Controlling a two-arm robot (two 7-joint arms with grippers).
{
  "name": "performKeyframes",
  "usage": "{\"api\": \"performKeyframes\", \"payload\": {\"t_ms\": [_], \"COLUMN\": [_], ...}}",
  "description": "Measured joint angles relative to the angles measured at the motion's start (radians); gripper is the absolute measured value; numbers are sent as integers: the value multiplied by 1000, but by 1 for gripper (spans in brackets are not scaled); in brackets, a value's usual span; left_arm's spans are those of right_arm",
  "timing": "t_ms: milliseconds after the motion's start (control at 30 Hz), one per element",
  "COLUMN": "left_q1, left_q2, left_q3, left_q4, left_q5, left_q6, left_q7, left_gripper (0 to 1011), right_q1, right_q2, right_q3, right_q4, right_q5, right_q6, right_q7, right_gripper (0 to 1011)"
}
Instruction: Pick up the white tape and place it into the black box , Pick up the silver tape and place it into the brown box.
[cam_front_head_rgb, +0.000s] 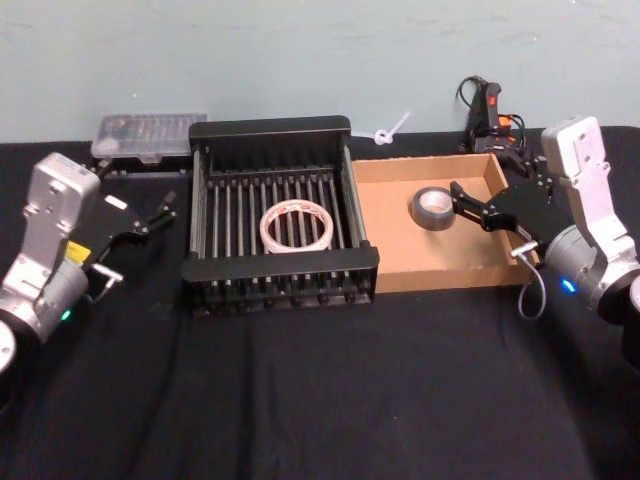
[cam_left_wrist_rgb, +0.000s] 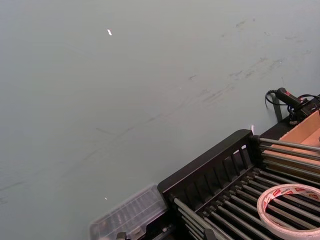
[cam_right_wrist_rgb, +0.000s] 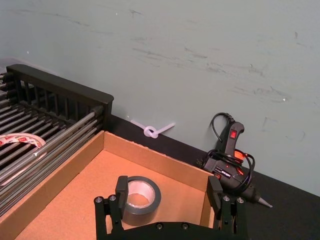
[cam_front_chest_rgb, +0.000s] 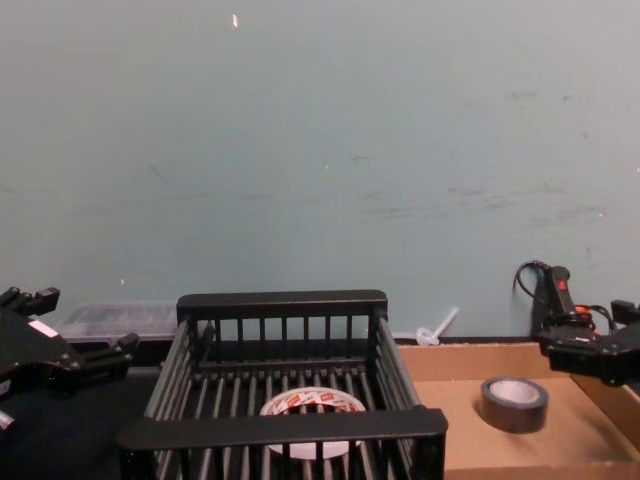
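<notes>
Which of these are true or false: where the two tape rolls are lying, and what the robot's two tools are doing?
1. The white tape lies flat on the floor of the black box. True.
2. The silver tape sits on the dark tablecloth. False: it lies inside the brown box.
3. The right tool is open, beside the silver tape. True.
4. The left tool grips the white tape. False: it is open and empty, left of the black box.
5. A glue gun lies behind the brown box. True.
</notes>
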Motion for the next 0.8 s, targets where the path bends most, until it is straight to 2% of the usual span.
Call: {"api": "performKeyframes", "payload": {"t_ms": [800], "left_q1": [0], "left_q2": [0], "left_q3": [0], "left_q4": [0], "left_q5": [0], "left_q6": [0], "left_q7": [0], "left_gripper": [1002], "right_q1": [0], "right_q2": [1], "right_q3": [-1], "right_q4": [-1], "right_q5": [2], "right_q6": [0], "right_q7": [0], "right_gripper": [1002]}}
